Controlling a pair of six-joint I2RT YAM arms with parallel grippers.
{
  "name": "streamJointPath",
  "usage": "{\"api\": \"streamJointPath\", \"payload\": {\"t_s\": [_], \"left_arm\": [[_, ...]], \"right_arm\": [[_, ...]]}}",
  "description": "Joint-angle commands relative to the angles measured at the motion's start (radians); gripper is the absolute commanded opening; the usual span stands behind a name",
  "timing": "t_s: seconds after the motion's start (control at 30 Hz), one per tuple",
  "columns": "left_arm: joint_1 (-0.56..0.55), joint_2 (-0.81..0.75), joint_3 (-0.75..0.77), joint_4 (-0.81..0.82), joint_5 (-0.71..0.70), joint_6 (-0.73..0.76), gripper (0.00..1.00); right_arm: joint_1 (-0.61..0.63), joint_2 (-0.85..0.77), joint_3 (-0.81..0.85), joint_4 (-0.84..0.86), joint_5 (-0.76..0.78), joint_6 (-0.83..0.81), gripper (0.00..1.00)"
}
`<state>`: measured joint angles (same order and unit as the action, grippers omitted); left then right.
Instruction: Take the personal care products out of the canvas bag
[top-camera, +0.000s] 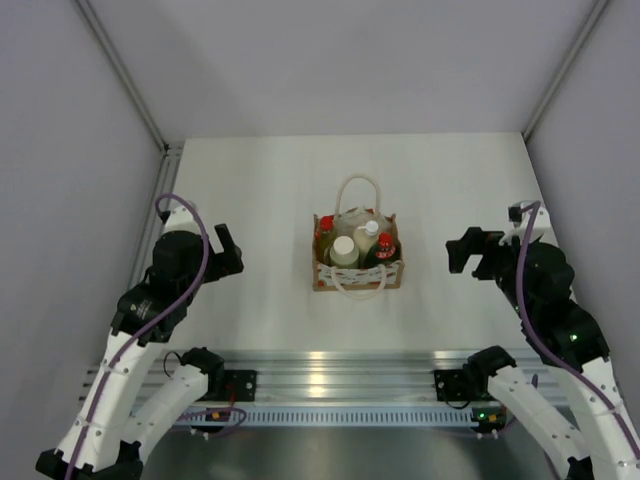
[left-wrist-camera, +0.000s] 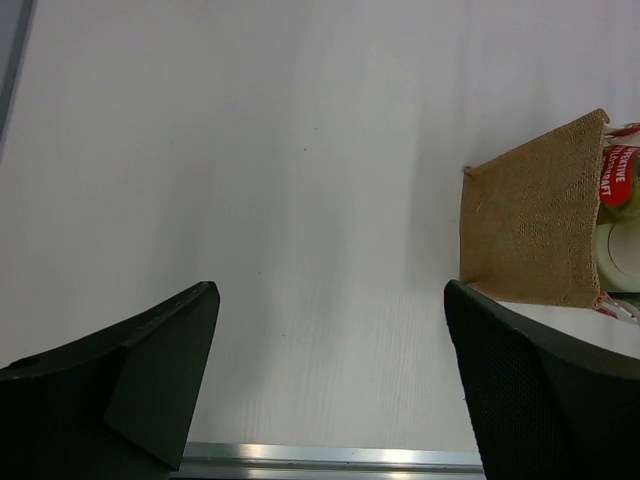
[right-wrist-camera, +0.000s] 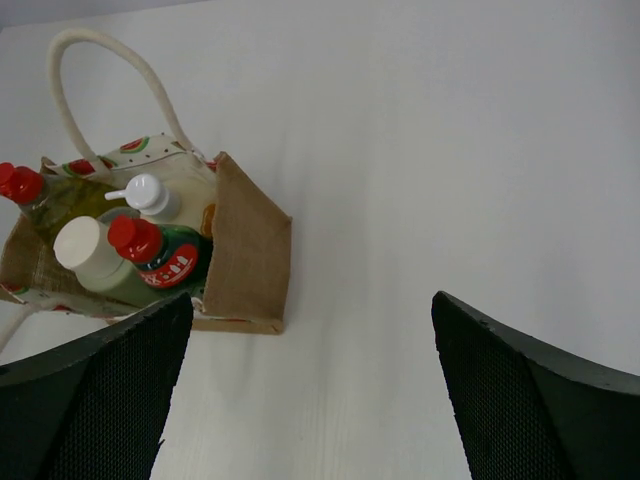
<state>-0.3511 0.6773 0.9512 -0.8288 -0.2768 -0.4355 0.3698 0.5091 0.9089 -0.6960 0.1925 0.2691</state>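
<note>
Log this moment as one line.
canvas bag: upright, mid-table | bottles: four, inside | left pincer: open, empty, left of bag | right pincer: open, empty, right of bag

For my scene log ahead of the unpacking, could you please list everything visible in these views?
canvas bag: one, tan, red-and-white front, cream rope handles, upright mid-table
yellow bottle: one, red cap, inside bag
dark green bottle: one, red cap, inside bag
cream bottle: one, white cap, inside bag
grey-green cylinder: one, pale cap, inside bag
table: one, white, under the bag
rail: one, silver, table's near edge
left gripper: one, black, open, left of bag, apart
right gripper: one, black, open, right of bag, apart
</note>
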Motion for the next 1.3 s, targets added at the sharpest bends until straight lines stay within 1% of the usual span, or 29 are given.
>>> {"api": "streamJointPath", "payload": {"t_s": [0.0,0.07,0.13,0.2,0.23,0.33,0.37,0.4,0.43,0.5,0.53,0.57,0.6,0.63,0.67,0.73,0.77,0.83,0.87,0.93,0.97,1.07,1.13,1.17,1.27], "left_arm": [[-0.003,-0.002,-0.002,0.049,-0.002,-0.015,0.98],[-0.003,-0.002,-0.006,0.048,-0.018,-0.032,0.98],[-0.003,0.002,-0.012,0.046,-0.032,-0.09,0.98],[-0.003,0.002,-0.023,0.051,0.0,-0.153,0.98],[-0.003,0.004,-0.031,0.066,0.037,-0.16,0.98],[-0.003,0.044,-0.023,0.068,0.071,-0.123,0.98],[-0.003,0.045,-0.019,0.066,0.07,-0.112,0.98],[-0.003,0.048,-0.014,0.065,0.07,-0.092,0.98],[-0.003,0.047,-0.009,0.066,0.073,-0.085,0.98],[-0.003,0.047,0.007,0.068,0.08,-0.048,0.98],[-0.003,0.051,0.011,0.068,0.085,-0.036,0.98],[-0.003,0.063,0.014,0.066,0.067,-0.025,0.98],[-0.003,0.073,0.014,0.066,0.054,-0.026,0.98],[-0.003,0.08,0.011,0.066,0.056,-0.029,0.98],[-0.003,0.091,0.011,0.068,0.104,-0.031,0.98],[-0.003,0.128,0.015,0.066,0.172,-0.071,0.98],[-0.003,0.139,0.015,0.071,0.239,-0.124,0.98],[-0.003,0.18,0.006,0.117,0.338,-0.146,0.98],[-0.005,0.197,0.009,0.125,0.368,-0.147,0.98],[-0.008,0.229,0.027,0.122,0.392,-0.134,0.98],[-0.009,0.231,0.029,0.123,0.395,-0.115,0.98],[-0.009,0.202,0.032,0.122,0.392,-0.076,0.98],[-0.009,0.176,0.028,0.112,0.395,-0.059,0.98],[-0.009,0.153,0.026,0.108,0.393,-0.04,0.98],[-0.011,0.128,0.023,0.088,0.384,0.003,0.98]], "right_arm": [[-0.014,0.019,0.004,0.015,0.007,0.021,0.99],[-0.014,0.005,0.002,0.023,0.03,0.048,0.99],[-0.014,-0.015,-0.005,0.033,0.068,0.126,0.99],[-0.014,-0.033,-0.03,0.061,0.062,0.173,0.99],[-0.014,-0.044,-0.044,0.085,0.038,0.161,0.99],[-0.014,-0.043,-0.093,0.199,-0.149,0.098,1.0],[-0.014,-0.031,-0.113,0.225,-0.181,0.069,0.99],[-0.014,-0.014,-0.12,0.272,-0.224,0.05,1.0],[-0.014,0.027,-0.125,0.288,-0.322,0.027,0.99],[-0.012,0.071,-0.125,0.347,-0.421,-0.014,1.0],[-0.006,0.097,-0.128,0.378,-0.45,-0.013,1.0],[0.02,0.103,-0.151,0.416,-0.446,0.002,0.99],[0.036,0.112,-0.163,0.455,-0.435,-0.001,0.99],[0.059,0.135,-0.179,0.534,-0.432,-0.017,1.0],[0.119,0.153,-0.183,0.553,-0.365,-0.049,0.99],[0.194,0.218,-0.168,0.555,-0.26,-0.091,0.97],[0.272,0.235,-0.16,0.562,-0.143,-0.132,0.97],[0.346,0.285,-0.162,0.604,-0.002,-0.166,0.96],[0.403,0.301,-0.165,0.622,0.03,-0.188,0.95],[0.451,0.351,-0.169,0.661,0.096,-0.195,0.89],[0.458,0.37,-0.171,0.685,0.116,-0.197,0.82],[0.465,0.439,-0.173,0.757,0.185,-0.192,0.71],[0.465,0.474,-0.176,0.777,0.215,-0.183,0.7],[0.465,0.48,-0.183,0.788,0.22,-0.168,0.66],[0.469,0.49,-0.217,0.84,0.234,-0.128,0.61]]}}
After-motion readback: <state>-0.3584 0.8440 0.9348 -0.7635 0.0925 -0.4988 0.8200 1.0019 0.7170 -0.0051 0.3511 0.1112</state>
